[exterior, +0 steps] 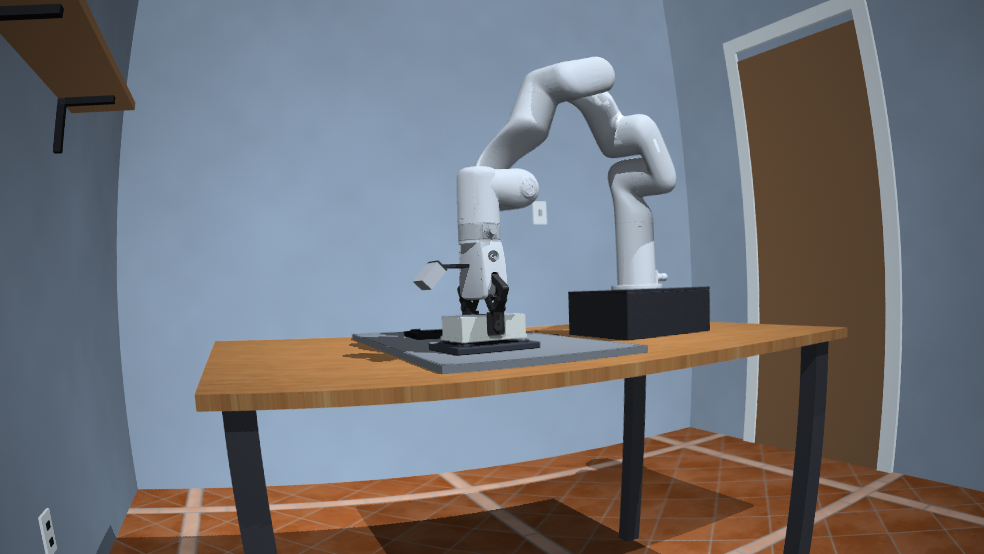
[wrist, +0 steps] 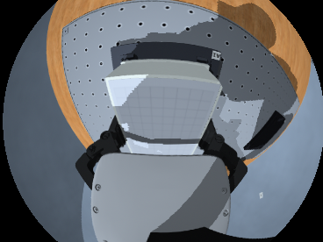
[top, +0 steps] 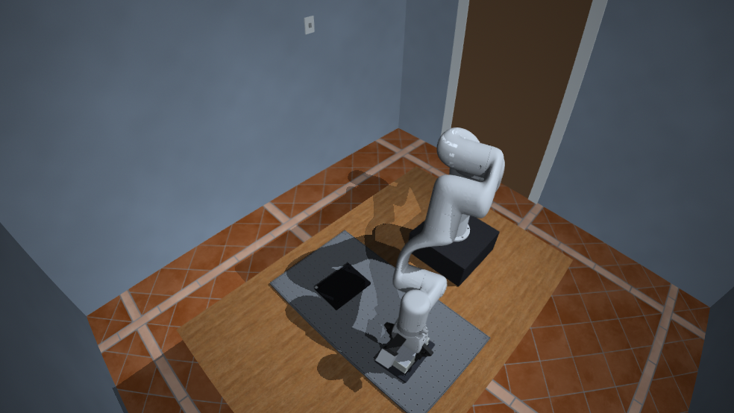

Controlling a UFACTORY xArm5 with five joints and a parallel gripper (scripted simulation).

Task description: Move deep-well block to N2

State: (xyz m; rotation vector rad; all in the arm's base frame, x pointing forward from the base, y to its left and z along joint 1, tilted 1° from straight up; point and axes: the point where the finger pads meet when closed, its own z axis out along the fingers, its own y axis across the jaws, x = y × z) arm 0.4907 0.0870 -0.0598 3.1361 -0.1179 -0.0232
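Observation:
The white 96-well deep-well block (exterior: 482, 326) is down at the black nest N2 (exterior: 485, 346), at the near end of the grey perforated plate (top: 380, 312). I cannot tell whether it sits fully down inside the locators. My gripper (exterior: 484, 313) points straight down over it and is shut on the block across its short sides. In the wrist view the block (wrist: 164, 109) fills the middle between my fingers, with the nest's rim (wrist: 167, 53) showing beyond it. From the top view my arm hides most of the block (top: 395, 358). Nest N1 (top: 341, 284) is empty.
The arm's black pedestal (top: 454, 251) stands on the wooden table behind the plate. The small grey camera box (exterior: 430, 275) sticks out from my wrist. The table's front edge (exterior: 413, 395) lies close to the plate.

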